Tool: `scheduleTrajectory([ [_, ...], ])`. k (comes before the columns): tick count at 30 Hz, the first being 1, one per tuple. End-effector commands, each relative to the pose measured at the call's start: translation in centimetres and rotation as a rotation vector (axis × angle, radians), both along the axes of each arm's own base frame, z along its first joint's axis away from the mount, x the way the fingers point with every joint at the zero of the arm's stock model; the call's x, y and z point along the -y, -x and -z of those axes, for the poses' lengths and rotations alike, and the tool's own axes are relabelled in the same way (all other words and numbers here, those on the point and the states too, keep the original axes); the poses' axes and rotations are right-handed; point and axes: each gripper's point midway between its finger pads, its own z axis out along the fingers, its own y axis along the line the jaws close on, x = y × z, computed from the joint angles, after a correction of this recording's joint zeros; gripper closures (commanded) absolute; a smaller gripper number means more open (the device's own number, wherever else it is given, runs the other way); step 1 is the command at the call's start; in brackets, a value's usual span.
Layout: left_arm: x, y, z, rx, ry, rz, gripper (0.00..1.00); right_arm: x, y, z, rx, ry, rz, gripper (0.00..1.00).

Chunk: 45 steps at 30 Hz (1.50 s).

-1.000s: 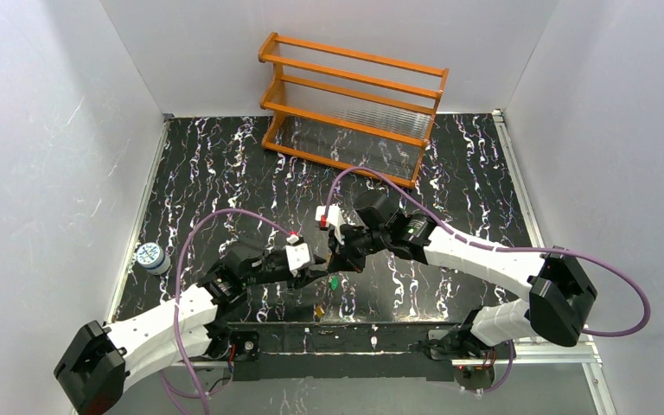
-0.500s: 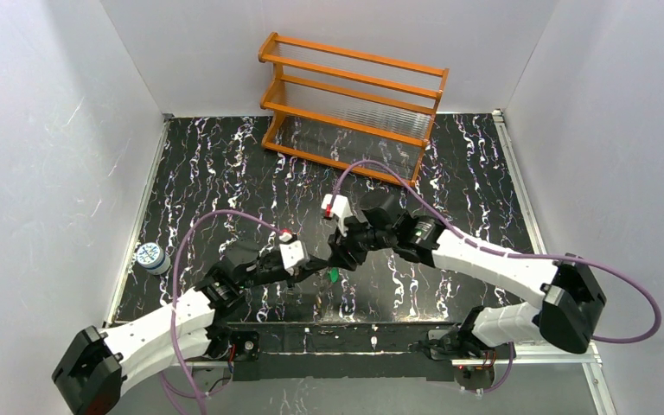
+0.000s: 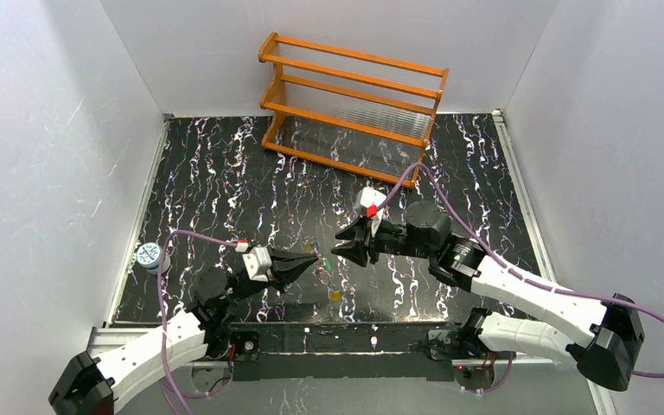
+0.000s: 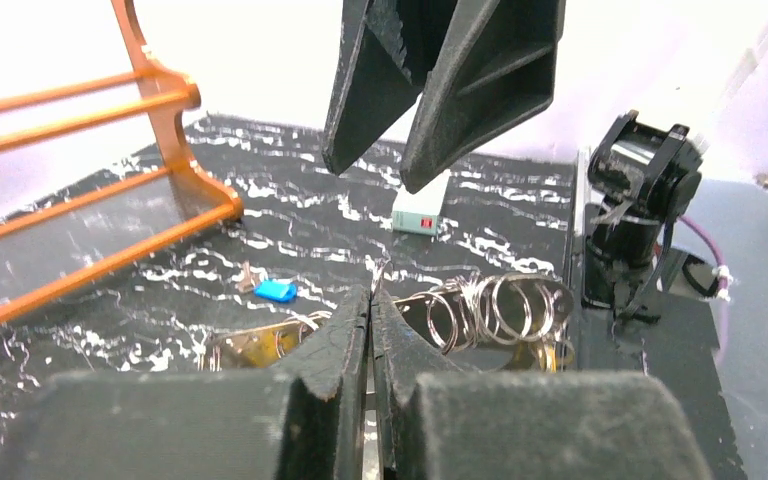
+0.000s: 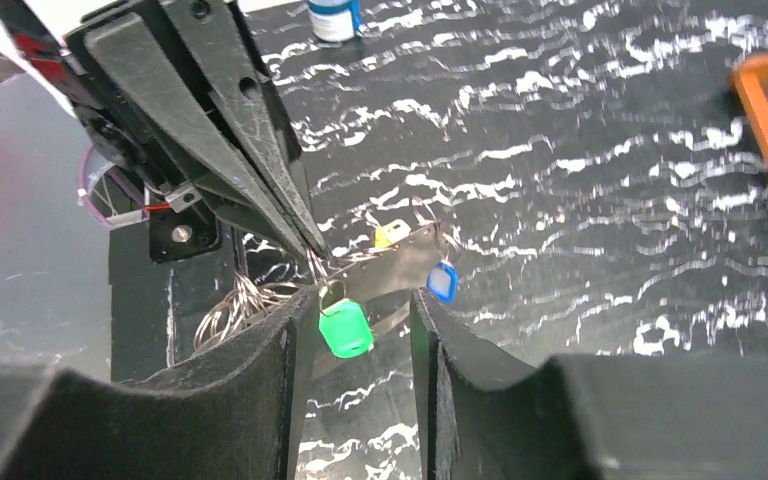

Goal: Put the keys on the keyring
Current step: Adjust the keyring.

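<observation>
The left end effector (image 3: 309,260) is closed, its two fingers pressed together. A thin strand of wire is seen right at their tips, but whether it is actually pinched cannot be told. The right end effector (image 3: 347,247) is held open and is pointed at the left one, tip to tip, well above the black marbled worktop (image 3: 225,173).

In the right wrist view the green key (image 5: 345,330) is seen between the right fingers, nearer the left-hand one, with a gap left on the other side. It hangs from a small wire loop just under the left tips. The yellow key (image 5: 391,235) and the blue key (image 5: 442,282) are found just beyond it, at either side of a shiny metal strip.

The keyring (image 4: 500,303) is seen as a bundle of thin metal loops just beside the left tips.

The orange rack (image 3: 352,95) stands at the back, and a patterned disc (image 3: 149,256) sits at the worktop's left edge.
</observation>
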Motion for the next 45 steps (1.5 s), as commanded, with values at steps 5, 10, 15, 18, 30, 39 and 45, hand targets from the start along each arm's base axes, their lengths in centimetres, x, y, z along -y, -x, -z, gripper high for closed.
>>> scheduleTrajectory([
  [5,-0.6,1.7,-4.6,0.128,0.175,0.048,1.00,-1.1,1.9,-2.3,0.175,-0.120,-0.170,0.54],
  [10,-0.4,2.2,-4.8,0.132,0.191,0.080,1.00,-0.9,2.2,-3.1,0.242,-0.183,-0.186,0.58],
  [15,-0.2,2.1,-5.0,0.133,0.193,0.087,1.00,-1.2,3.0,-3.3,0.257,-0.201,-0.244,0.56],
  [18,0.0,2.1,-5.0,0.135,0.189,0.092,1.00,-1.6,3.6,-3.1,0.242,-0.194,-0.291,0.55],
  [30,0.2,2.2,-4.8,0.123,0.185,0.108,1.00,-2.7,3.5,-2.9,0.191,-0.189,-0.322,0.94],
  [39,0.5,2.0,-3.1,0.083,0.144,0.112,0.82,-2.3,2.4,-2.0,0.197,-0.109,-0.262,0.99],
  [45,1.0,0.4,-1.1,0.071,-0.018,0.053,0.59,-1.7,1.6,0.2,0.151,0.075,-0.248,0.99],
])
